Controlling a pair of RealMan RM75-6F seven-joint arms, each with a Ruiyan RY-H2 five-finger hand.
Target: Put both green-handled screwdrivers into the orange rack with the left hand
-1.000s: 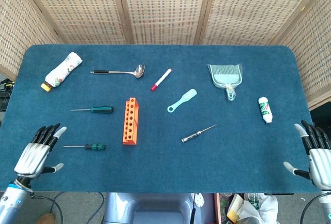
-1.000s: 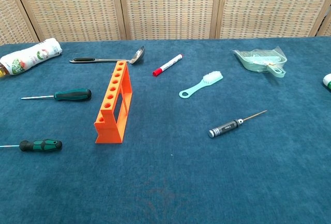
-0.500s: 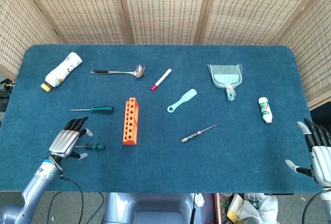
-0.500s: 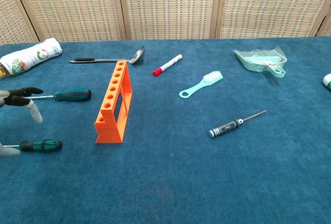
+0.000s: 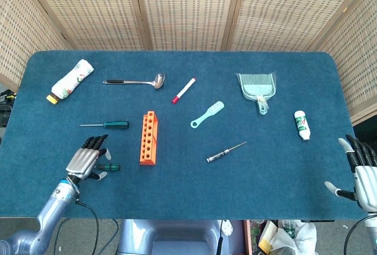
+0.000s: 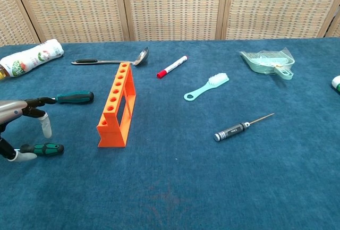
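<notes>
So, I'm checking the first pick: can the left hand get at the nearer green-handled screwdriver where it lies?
Probably yes. The left hand hangs right over the nearer green-handled screwdriver, fingers apart, holding nothing. Nothing lies on or against the tool; the orange rack stands clear to its right.

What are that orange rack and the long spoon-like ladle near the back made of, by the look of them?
The orange rack looks like plastic: one flat, uniform colour, matte, with crisp moulded or perhaps printed edges and round holes along the top. The ladle seems to be polished metal, since its bowl and shaft show bright silvery glints; its handle end is dark, probably plastic or rubber, though that is hard to tell.
</notes>
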